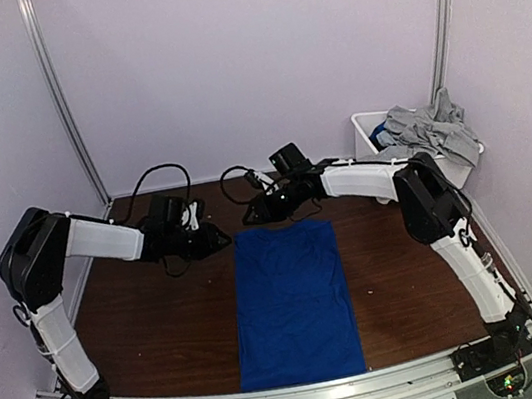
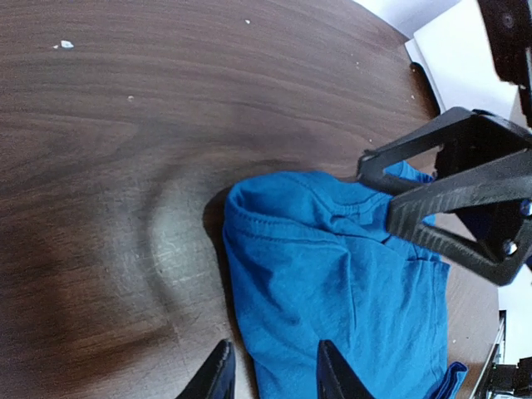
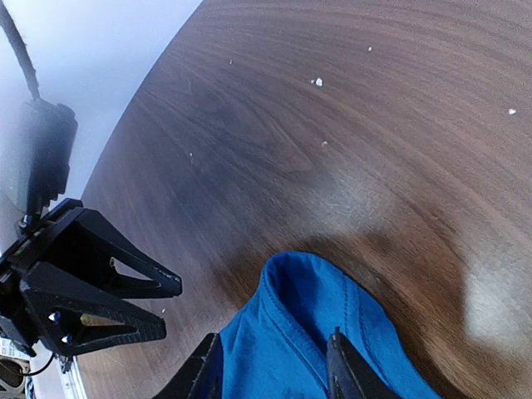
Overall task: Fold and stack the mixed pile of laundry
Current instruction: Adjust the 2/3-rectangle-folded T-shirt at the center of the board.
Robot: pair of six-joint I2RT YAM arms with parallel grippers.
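Observation:
A royal-blue garment (image 1: 292, 302) lies folded in a long strip down the middle of the table. Both grippers are at its far end. My left gripper (image 1: 221, 235) is just off the far left corner, open; in its wrist view the garment's (image 2: 332, 283) edge shows between the fingertips (image 2: 220, 376), and I cannot tell whether they touch it. My right gripper (image 1: 251, 215) is open above and just beyond the garment's far edge, with no cloth in its jaws yet. Light-grey garments (image 1: 427, 128) are heaped in the bin at the back right.
The white plastic bin (image 1: 369, 133) stands at the table's back right corner, behind the right arm. Bare brown tabletop (image 1: 152, 309) stretches on both sides of the blue strip. Black cables loop behind both wrists near the back wall.

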